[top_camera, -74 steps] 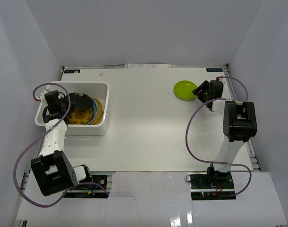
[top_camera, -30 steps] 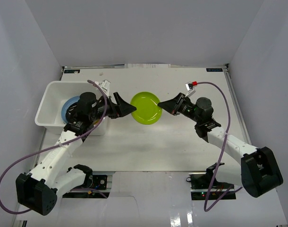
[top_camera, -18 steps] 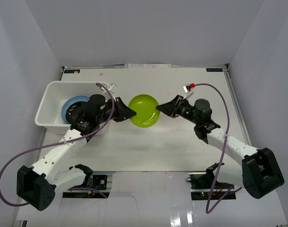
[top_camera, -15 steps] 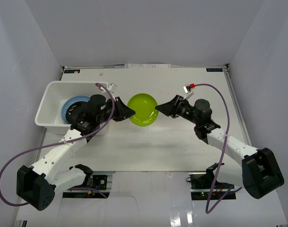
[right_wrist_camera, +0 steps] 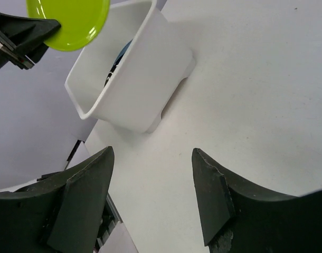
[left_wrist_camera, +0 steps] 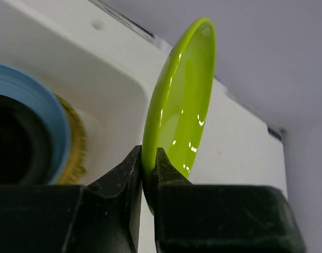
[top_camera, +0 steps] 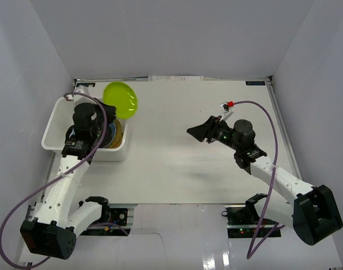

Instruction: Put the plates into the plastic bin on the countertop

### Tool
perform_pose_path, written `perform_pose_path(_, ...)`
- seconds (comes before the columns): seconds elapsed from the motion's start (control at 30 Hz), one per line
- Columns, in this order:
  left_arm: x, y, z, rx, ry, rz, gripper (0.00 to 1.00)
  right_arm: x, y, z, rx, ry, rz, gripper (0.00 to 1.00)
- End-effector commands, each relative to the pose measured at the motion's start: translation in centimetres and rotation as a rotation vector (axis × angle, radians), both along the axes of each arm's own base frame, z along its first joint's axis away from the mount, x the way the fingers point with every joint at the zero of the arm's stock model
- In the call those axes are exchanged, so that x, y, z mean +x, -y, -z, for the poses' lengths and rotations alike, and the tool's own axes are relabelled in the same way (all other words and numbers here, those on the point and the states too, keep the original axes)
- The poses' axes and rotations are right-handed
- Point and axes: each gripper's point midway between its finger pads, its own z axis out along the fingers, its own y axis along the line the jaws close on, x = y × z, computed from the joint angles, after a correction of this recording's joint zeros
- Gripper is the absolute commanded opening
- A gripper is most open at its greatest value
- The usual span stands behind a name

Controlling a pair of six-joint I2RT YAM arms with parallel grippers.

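Countertop [top_camera: 177, 163] carries one white plastic bin [top_camera: 112, 153] at its left edge, with a light blue plate [left_wrist_camera: 45, 110] and a straw-coloured edge [left_wrist_camera: 76, 153] showing inside. One lime green plate [top_camera: 120, 100] hangs tilted over the bin's far right corner, its rim pinched by the left gripper [left_wrist_camera: 149, 158]. Right gripper [right_wrist_camera: 152, 152] gapes wide, empty, right of centre. Far-edge labels [top_camera: 86, 85] are too small to read.

My left arm [top_camera: 63, 169] reaches up the left side of the frame, and my left gripper [left_wrist_camera: 146, 159], at upper left, is clamped on the rim of the lime green plate [left_wrist_camera: 182, 100]. My right arm [top_camera: 270, 171] extends from lower right toward centre, right gripper [right_wrist_camera: 152, 154] spread wide.
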Motion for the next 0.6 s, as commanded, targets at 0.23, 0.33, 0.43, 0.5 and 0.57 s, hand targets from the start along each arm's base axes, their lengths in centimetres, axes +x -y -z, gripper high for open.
perform_pose_path(0.23, 1.2, -12.3, 4.9, -0.044, -0.088, -0.351, 0.08, -1.1, 0.0, 3.0, -0.043, -0.003, -0.047, 0.66)
perform_pose_path(0.33, 1.8, -14.2, 7.8, -0.117, -0.161, -0.39, 0.08, -1.5, -0.1, 3.8, -0.054, -0.013, -0.067, 0.66)
perform_pose_path(0.43, 1.9, -14.7, 9.0, -0.156, -0.181, -0.411, 0.07, -1.8, -0.1, 4.2, -0.059, -0.017, -0.083, 0.66)
perform_pose_path(0.5, 1.6, -14.8, 9.4, -0.16, -0.179, -0.415, 0.06, -1.9, 0.0, 4.2, -0.063, -0.009, -0.079, 0.66)
perform_pose_path(0.57, 1.3, -14.8, 9.4, -0.159, -0.177, -0.418, 0.13, -2.0, 0.1, 4.3, -0.068, -0.008, -0.077, 0.66)
